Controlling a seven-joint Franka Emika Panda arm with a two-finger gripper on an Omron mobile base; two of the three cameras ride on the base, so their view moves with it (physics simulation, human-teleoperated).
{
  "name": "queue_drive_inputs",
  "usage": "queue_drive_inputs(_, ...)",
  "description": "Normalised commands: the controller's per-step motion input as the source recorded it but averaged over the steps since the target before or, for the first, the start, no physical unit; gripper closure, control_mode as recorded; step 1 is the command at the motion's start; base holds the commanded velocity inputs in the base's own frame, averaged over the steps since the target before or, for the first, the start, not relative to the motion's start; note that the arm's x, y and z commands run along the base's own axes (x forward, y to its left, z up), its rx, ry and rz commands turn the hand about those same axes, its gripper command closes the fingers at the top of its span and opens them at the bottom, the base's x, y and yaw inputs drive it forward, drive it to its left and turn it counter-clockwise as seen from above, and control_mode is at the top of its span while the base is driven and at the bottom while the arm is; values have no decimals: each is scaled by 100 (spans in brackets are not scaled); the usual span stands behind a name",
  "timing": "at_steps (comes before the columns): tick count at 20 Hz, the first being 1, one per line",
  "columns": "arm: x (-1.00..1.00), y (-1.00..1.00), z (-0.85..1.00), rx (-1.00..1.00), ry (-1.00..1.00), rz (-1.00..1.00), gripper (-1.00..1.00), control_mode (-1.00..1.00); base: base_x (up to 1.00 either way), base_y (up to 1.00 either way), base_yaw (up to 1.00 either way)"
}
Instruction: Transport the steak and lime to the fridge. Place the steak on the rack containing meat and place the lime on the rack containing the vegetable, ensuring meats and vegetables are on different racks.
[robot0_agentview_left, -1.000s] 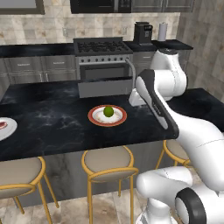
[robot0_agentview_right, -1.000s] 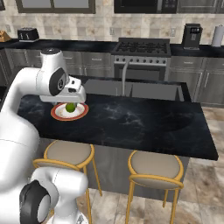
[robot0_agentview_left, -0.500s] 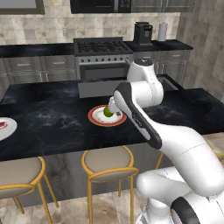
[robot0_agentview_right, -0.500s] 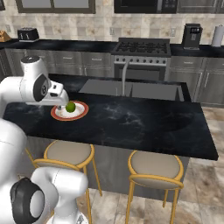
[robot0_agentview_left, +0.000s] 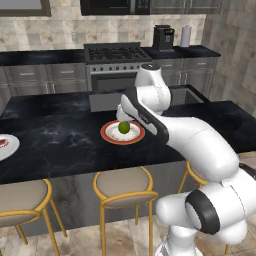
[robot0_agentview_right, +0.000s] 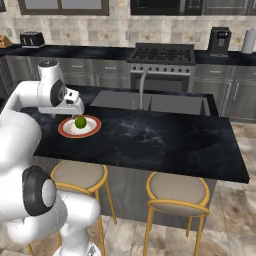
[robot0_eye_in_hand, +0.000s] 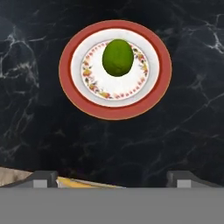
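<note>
Lime (robot0_eye_in_hand: 117, 57): one, resting loose at the centre of a red-rimmed plate (robot0_eye_in_hand: 74, 94) on the dark table (robot0_eye_in_hand: 183, 113), so you can reach it from above. Gripper (robot0_eye_in_hand: 111, 178): released, jaws spread wide, poised over the plate, apart from the fruit. Second plate (robot0_agentview_left: 7, 148) at the table's far left carries something red, likely your steak.

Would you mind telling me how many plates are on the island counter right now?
2: a red-rimmed plate holding the lime mid-counter, and a white plate at the counter's left edge. Others may be outside the frame.
</note>
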Motion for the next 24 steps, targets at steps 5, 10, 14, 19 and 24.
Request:
queue_drive_inputs(5, 45, 0, -34, 0, 6, 0, -100, -100, 0, 0, 0)
queue_drive_inputs(10, 40, 1, -23, 0, 7, 0, -100, -100, 0, 0, 0)
queue_drive_inputs(14, 32, 4, -13, 0, 10, 0, -100, -100, 0, 0, 0)
queue_drive_inputs(19, 25, 1, -19, 0, 8, 0, -100, -100, 0, 0, 0)
queue_drive_inputs(24, 32, 3, -19, 0, 10, 0, -100, -100, 0, 0, 0)
